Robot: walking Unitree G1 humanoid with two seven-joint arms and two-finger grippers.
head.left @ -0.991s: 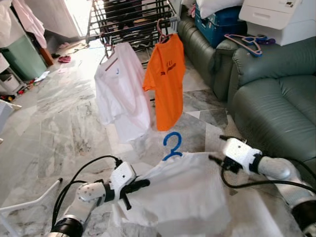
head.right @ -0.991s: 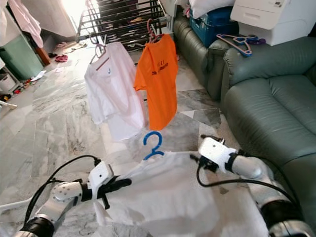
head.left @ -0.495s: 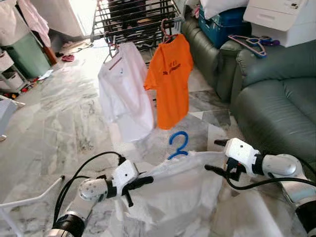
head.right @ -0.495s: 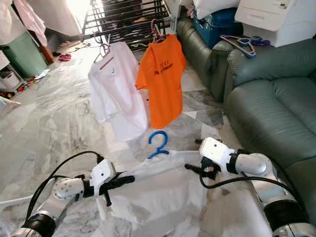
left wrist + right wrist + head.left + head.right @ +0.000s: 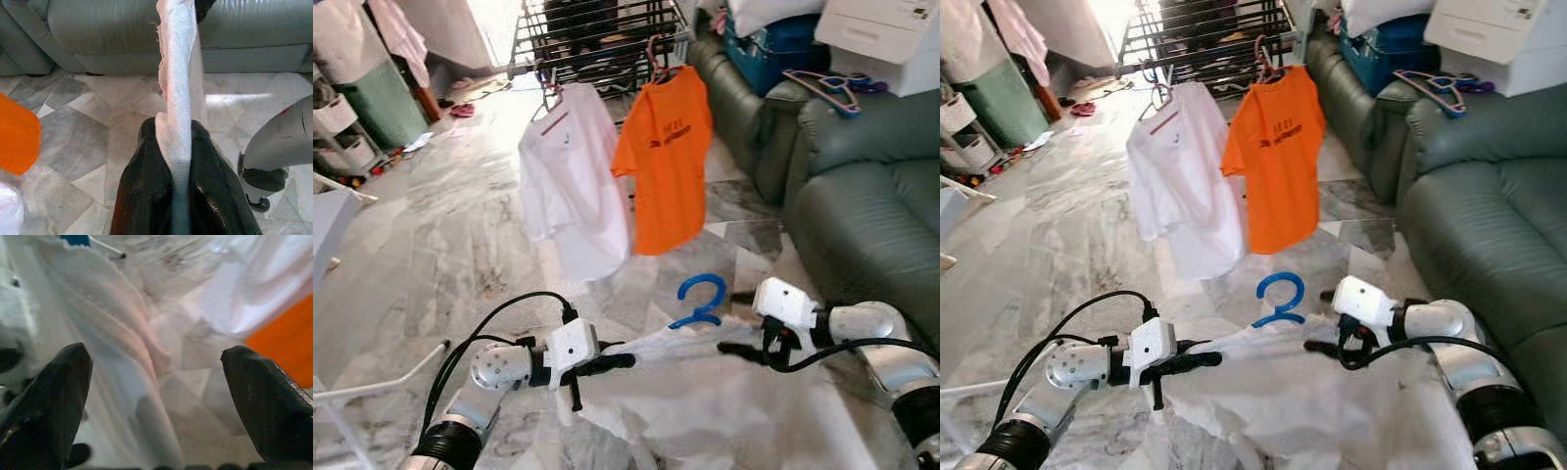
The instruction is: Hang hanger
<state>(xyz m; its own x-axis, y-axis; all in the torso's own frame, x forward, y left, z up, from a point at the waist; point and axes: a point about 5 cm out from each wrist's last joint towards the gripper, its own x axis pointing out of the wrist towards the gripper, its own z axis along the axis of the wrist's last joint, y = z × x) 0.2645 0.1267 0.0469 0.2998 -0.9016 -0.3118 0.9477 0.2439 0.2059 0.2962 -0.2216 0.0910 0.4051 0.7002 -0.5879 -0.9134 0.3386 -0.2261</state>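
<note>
Low ahead, left end effector (image 5: pixel 619 362) pinching white shirt (image 5: pixel 734 411), right end effector (image 5: pixel 1317 346) seemingly spread

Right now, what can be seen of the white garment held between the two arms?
The white garment is thin, slightly sheer fabric, hung on a blue hanger whose hook stands up above its collar. It is stretched between the arms above the marble floor. The left gripper has its jaws shut on a folded edge; the right gripper, jaws open, is at the other shoulder.
</note>
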